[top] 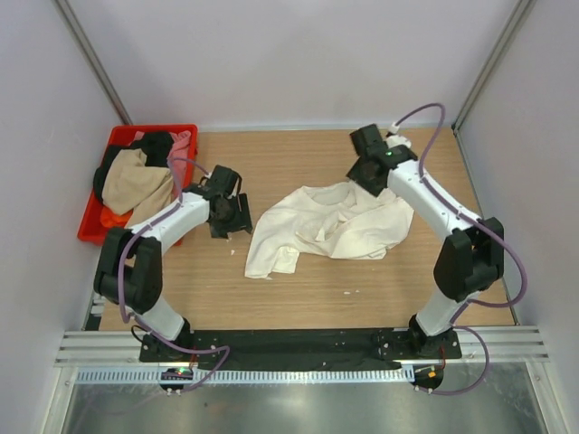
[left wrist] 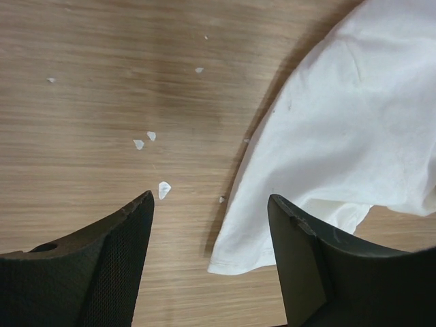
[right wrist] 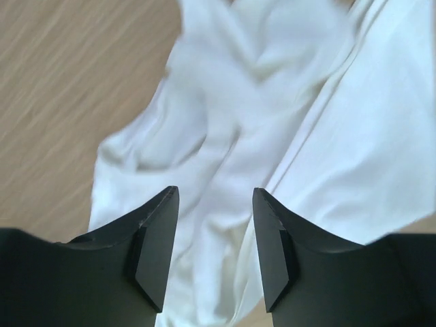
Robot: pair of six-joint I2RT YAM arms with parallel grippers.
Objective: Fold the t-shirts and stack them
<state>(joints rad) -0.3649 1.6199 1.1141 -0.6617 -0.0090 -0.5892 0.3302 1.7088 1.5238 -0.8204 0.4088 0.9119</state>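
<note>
t-shirt lies rumpled, soft, cream; left end effector and right end effector released.

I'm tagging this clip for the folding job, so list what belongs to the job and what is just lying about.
Job:
cream t-shirt, crumpled on the table
tan shirt, black shirt and pink shirt, heaped in the red crate

Lying about:
red crate itself
small white flecks on the table

The top view looks steeply down from above and behind, far enough back to take in the whole counter. Each wrist view sits close, facing down past its own fingers. The left hand frames bare counter and the edge of the cream t-shirt. The right hand frames its folds. All three views share that shirt.
</note>
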